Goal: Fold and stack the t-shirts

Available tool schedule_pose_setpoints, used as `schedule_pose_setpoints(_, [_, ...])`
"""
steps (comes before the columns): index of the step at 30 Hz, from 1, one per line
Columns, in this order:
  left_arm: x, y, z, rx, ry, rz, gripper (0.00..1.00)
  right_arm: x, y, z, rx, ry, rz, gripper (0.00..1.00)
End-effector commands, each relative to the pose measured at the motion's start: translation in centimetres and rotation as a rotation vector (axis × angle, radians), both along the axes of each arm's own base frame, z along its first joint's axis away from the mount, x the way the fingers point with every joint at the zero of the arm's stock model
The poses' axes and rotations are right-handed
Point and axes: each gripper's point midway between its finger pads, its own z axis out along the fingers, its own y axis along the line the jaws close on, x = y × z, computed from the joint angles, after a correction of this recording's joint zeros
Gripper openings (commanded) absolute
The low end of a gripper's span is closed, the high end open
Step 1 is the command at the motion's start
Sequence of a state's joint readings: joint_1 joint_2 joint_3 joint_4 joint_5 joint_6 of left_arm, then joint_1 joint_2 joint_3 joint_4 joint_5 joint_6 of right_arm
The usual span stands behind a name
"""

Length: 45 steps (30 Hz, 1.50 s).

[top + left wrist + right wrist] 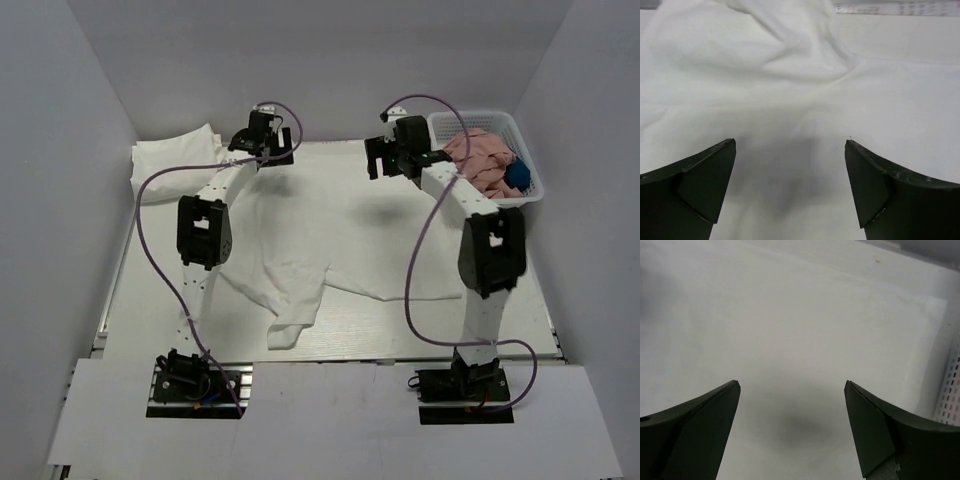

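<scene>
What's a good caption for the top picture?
Open left gripper and right gripper hover by a spread tee, basket at right.

At the far right corner of the pale slatted table (420,340) I see a white perforated plastic basket (524,198). It holds crumpled pink cloth (478,160) and a small blue item (516,176).
</scene>
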State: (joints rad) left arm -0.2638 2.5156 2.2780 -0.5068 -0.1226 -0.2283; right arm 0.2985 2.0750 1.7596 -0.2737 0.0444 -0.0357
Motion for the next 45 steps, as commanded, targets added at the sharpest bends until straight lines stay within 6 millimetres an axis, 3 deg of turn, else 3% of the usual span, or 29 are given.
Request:
schedule_pose_setpoints(1, [-4.8,-0.1,15.1,-0.099,-0.132,-0.003,1.0,-5.7,3.2,7.3,0.112,-0.129,0.153,0.9])
schedule_pose_setpoints(3, [-8.7,1.2,14.5,-0.11,-0.039,0.064,1.0,-8.9,6.2,7.5,0.138,-0.139,0.247,0.9])
schedule_pose_setpoints(4, [-10.6,1.7,14.5,-0.15,-0.006,0.121,1.0,-10.8,6.7,10.1,0.149,-0.195,0.279,0.9])
schedule_pose_setpoints(5, [-14.8,3.2,14.0,-0.151,0.04,0.177,1.0,-13.9,8.4,6.6,0.114,-0.118,0.343,0.9])
schedule_pose_setpoints(6, [-17.2,3.9,13.6,-0.172,0.067,0.219,1.0,-16.5,10.8,7.1,0.113,-0.128,0.419,0.9])
schedule_pose_setpoints(7, [-21.4,4.9,9.1,-0.183,0.179,0.302,1.0,-18.6,11.7,5.8,0.098,-0.102,0.468,0.9])
schedule_pose_setpoints(8, [-24.3,6.3,12.2,-0.229,0.098,0.355,1.0,-23.0,15.2,4.5,0.083,-0.074,0.594,0.9])
schedule_pose_setpoints(9, [-26.7,7.1,11.5,-0.252,0.103,0.402,1.0,-24.9,15.9,3.0,0.057,-0.049,0.643,0.9])
schedule_pose_setpoints(10, [-30.6,7.9,7.4,-0.268,0.186,0.473,1.0,-26.4,16.7,2.5,0.04,-0.045,0.684,0.9])
schedule_pose_setpoints(11, [-32.5,8.2,6.9,-0.294,0.188,0.482,1.0,-30.9,19.2,1.3,0.016,-0.028,0.8,0.9])
schedule_pose_setpoints(13, [-37.2,9.8,6.1,-0.318,0.186,0.52,1.0,-33.5,19.9,-0.3,-0.029,-0.031,0.88,0.9])
schedule_pose_setpoints(14, [-38.4,10.3,5.9,-0.323,0.185,0.558,1.0,-36.1,21.5,-1.0,-0.047,-0.037,0.948,0.9])
schedule_pose_setpoints(16, [-41.6,11.3,5.2,-0.319,0.218,0.601,1.0,-37.7,22.2,-1.9,-0.067,-0.026,0.991,0.9])
schedule_pose_setpoints(17, [-42.2,11.7,5.2,-0.322,0.21,0.633,1.0,-39.8,23.5,-3.1,-0.094,-0.027,1.05,0.9])
schedule_pose_setpoints(20, [-43.5,12.4,5.0,-0.324,0.193,0.652,1.0,-42.0,25.4,-4.2,-0.141,-0.053,1.114,0.9])
schedule_pose_setpoints(21, [-43.5,12.4,5.2,-0.33,0.185,0.65,1.0,-41.6,25.5,-6.1,-0.197,-0.036,1.087,0.9])
schedule_pose_setpoints(26, [-43.5,12.0,4.9,-0.341,0.197,0.639,1.0,-41.3,25.8,-8.9,-0.283,-0.028,1.039,0.74])
schedule_pose_setpoints(29, [-43.6,11.9,4.5,-0.33,0.219,0.631,1.0,-39.9,25.6,-9.6,-0.296,-0.043,0.93,0.37])
schedule_pose_setpoints(30, [-43.3,11.8,4.6,-0.335,0.211,0.629,1.0,-39.7,25.5,-9.5,-0.295,-0.05,0.904,0.1])
schedule_pose_setpoints(31, [-43.4,11.9,4.4,-0.324,0.219,0.624,1.0,-39.6,25.6,-8.7,-0.26,-0.055,0.875,0.0])
schedule_pose_setpoints(32, [-43.1,11.8,4.6,-0.331,0.207,0.621,1.0,-39.5,25.8,-6.9,-0.205,-0.069,0.844,0.0])
schedule_pose_setpoints(33, [-43.0,11.5,4.2,-0.336,0.219,0.615,1.0,-40.0,25.6,-6.6,-0.178,-0.058,0.854,0.0])
schedule_pose_setpoints(34, [-42.8,11.2,4.3,-0.344,0.217,0.595,1.0,-40.7,25.6,-3.7,-0.087,-0.073,0.874,0.0])
schedule_pose_setpoints(35, [-42.8,11.1,4.1,-0.342,0.221,0.581,1.0,-41.3,25.2,-3.4,-0.019,-0.018,0.828,0.0])
schedule_pose_setpoints(37, [-42.4,10.8,3.8,-0.339,0.23,0.569,1.0,-42.1,24.9,-0.1,0.122,-0.014,0.813,0.0])
schedule_pose_setpoints(39, [-42.2,10.6,3.6,-0.341,0.243,0.564,1.0,-42.2,24.1,0.5,0.195,0.043,0.757,0.0])
schedule_pose_setpoints(40, [-42.0,10.3,3.4,-0.34,0.25,0.551,1.0,-42.6,23.7,2.0,0.258,0.06,0.749,0.0])
schedule_pose_setpoints(42, [-41.8,10.3,3.5,-0.331,0.254,0.545,1.0,-41.4,21.2,0.4,0.289,0.157,0.579,0.0])
schedule_pose_setpoints(45, [-41.8,9.7,3.0,-0.324,0.281,0.509,1.0,-37.3,15.3,-3.0,0.201,0.208,0.229,0.14])
